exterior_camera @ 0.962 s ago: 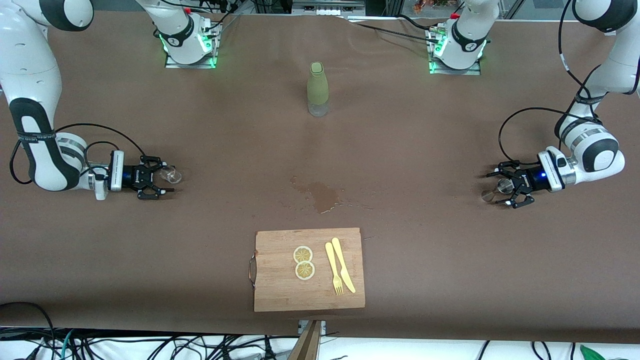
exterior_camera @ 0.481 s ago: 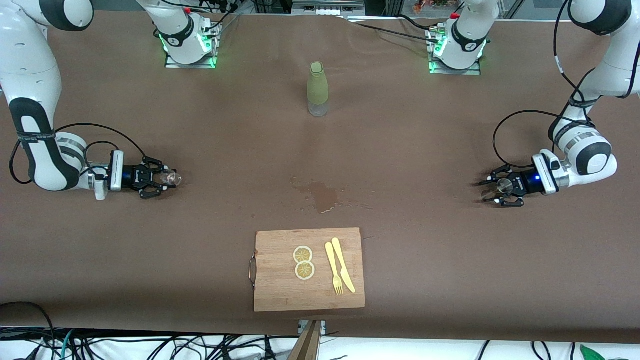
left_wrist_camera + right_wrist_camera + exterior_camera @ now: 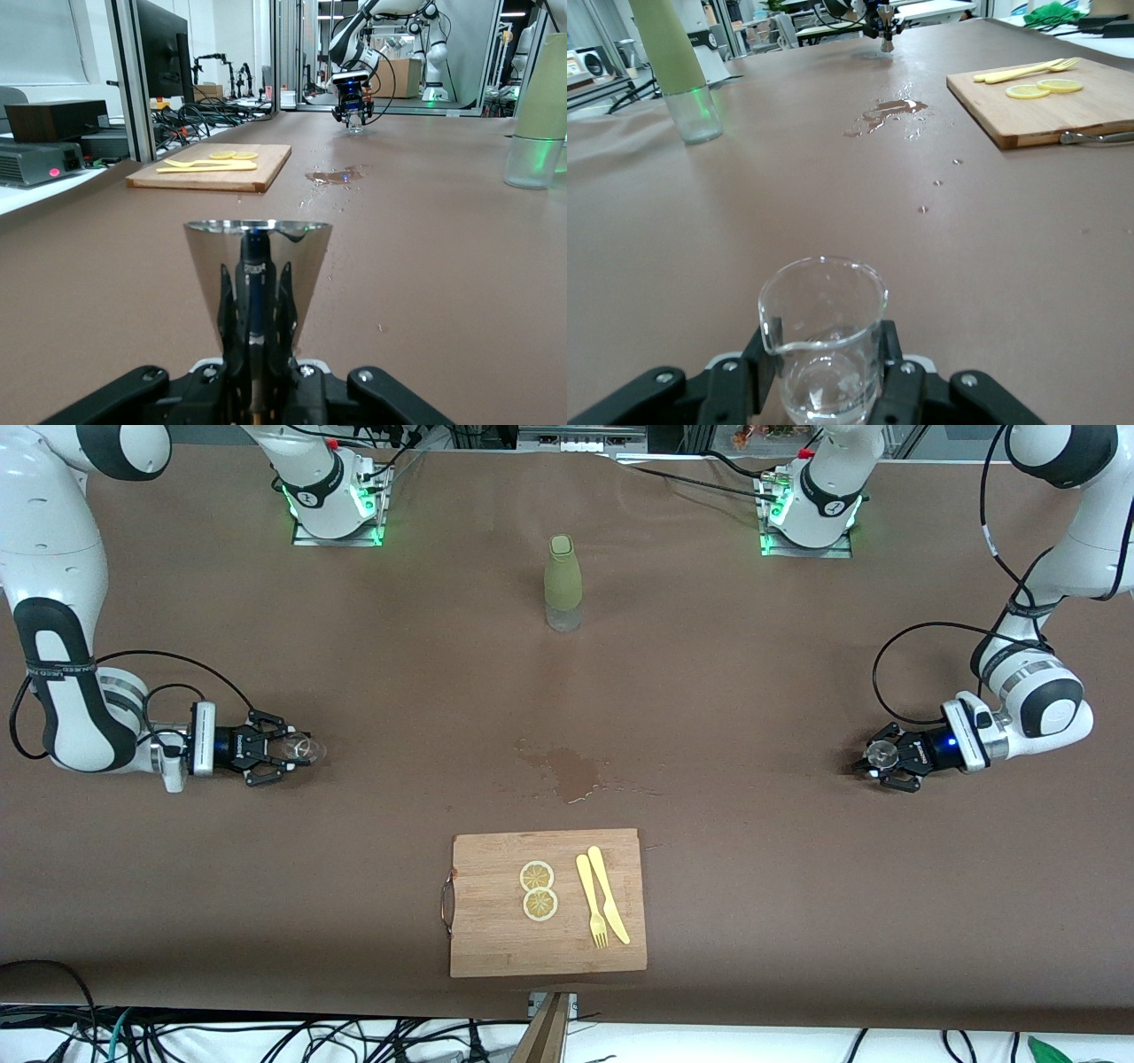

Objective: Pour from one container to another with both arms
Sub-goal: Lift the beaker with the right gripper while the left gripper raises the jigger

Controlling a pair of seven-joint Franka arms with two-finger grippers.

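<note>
1. The right gripper (image 3: 292,751) sits low at the right arm's end of the table, clenched around the small clear glass cup (image 3: 306,750); the right wrist view shows the cup (image 3: 822,332) upright between the black fingers (image 3: 902,376), with a little liquid in its base.
2. The left gripper (image 3: 886,760) sits low at the left arm's end of the table, clamped on the steel jigger (image 3: 881,755); in the left wrist view its flared upper cone (image 3: 258,274) stands upright.
3. A spilled puddle (image 3: 571,771) marks the middle of the brown table (image 3: 753,664).
4. An olive-green bottle (image 3: 563,583) stands upright, farther from the front camera than the puddle, between the two bases.
5. A wooden cutting board (image 3: 496,921) lies at the table's near edge and carries two lemon slices (image 3: 538,890), a yellow fork (image 3: 591,901) and a yellow knife (image 3: 609,895).
</note>
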